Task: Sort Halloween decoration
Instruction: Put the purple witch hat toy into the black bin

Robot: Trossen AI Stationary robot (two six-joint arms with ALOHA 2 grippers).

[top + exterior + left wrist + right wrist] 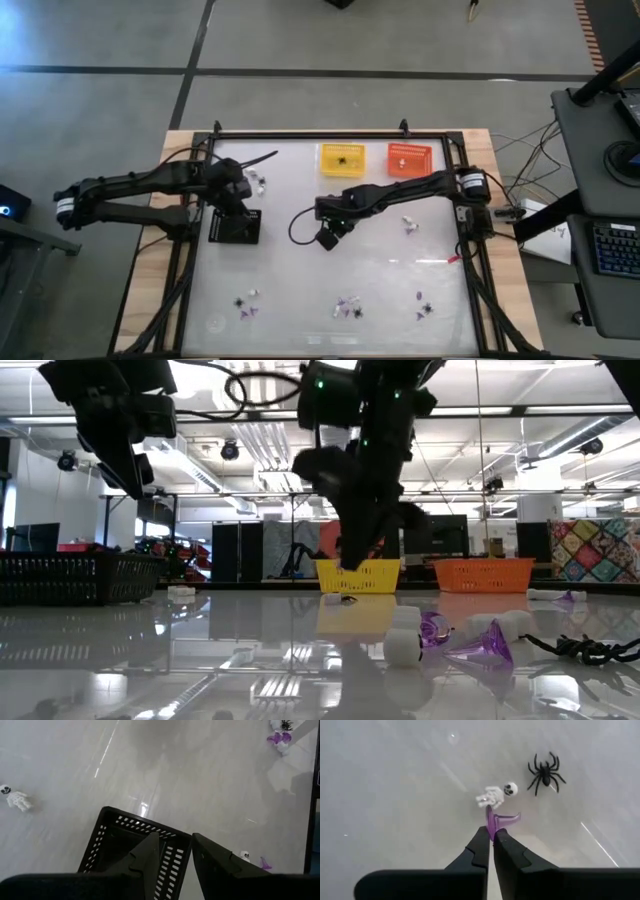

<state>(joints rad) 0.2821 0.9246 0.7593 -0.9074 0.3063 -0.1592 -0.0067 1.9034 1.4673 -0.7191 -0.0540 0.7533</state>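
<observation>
Right pincer (pixel 492 837), above the worktop (pixel 300 300) near the yellow basket (pixel 343 159), pinches a purple trinket (pixel 499 821) by its thin edge; it looks light, stiff, slippery plastic, so hold the flat rim.

Dark jointed arms, looping black cables

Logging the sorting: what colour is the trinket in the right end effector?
Purple trinket, clearest in the right wrist view.

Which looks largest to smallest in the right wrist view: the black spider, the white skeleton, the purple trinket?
1. Black spider, with legs spread.
2. White skeleton and purple trinket: look alike; the trinket, partly hidden in the right gripper, is nearer the camera, so unsure.
</observation>
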